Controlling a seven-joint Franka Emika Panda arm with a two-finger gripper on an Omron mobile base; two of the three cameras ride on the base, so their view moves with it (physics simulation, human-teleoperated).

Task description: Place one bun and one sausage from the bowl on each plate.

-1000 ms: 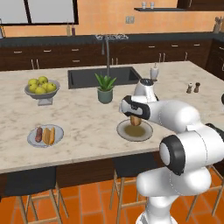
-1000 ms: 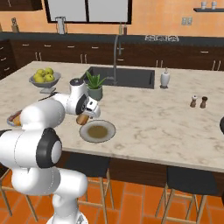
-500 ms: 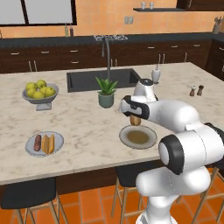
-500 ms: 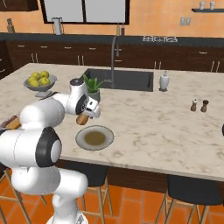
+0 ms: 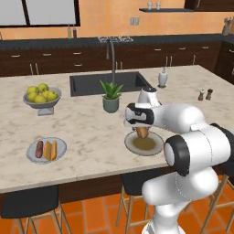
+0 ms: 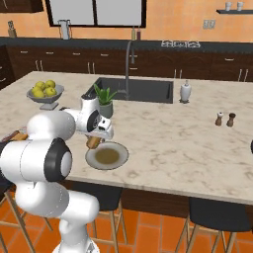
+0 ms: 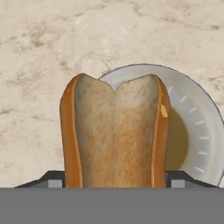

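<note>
My gripper (image 5: 142, 129) is shut on a golden-tan bun (image 5: 143, 132), which is held level just above the edge of the olive-brown-centred plate (image 5: 154, 147). In the hand view the split bun (image 7: 114, 131) lies between the dark fingertips (image 7: 54, 179), with that plate (image 7: 192, 131) behind it on the right. The right base view shows the bun (image 6: 93, 142) at the left rim of the plate (image 6: 118, 159). Far left, the other plate (image 5: 32, 157) carries a sausage (image 5: 39, 149) and a second bun (image 5: 50, 150) side by side. A dark sliver at the right edge may be the bowl (image 6: 251, 147).
A footed bowl of yellow-green fruit (image 5: 41, 96) stands at the back left. A potted plant (image 5: 111, 97) sits before the sink (image 5: 91, 84) and tap. A soap bottle (image 5: 162, 77) and salt and pepper shakers (image 5: 204, 94) stand to the right. Stools line the counter's front edge.
The whole picture shifted a little a second ago as the base moved, then settled. The bun stays in the gripper above the olive-centred plate.
</note>
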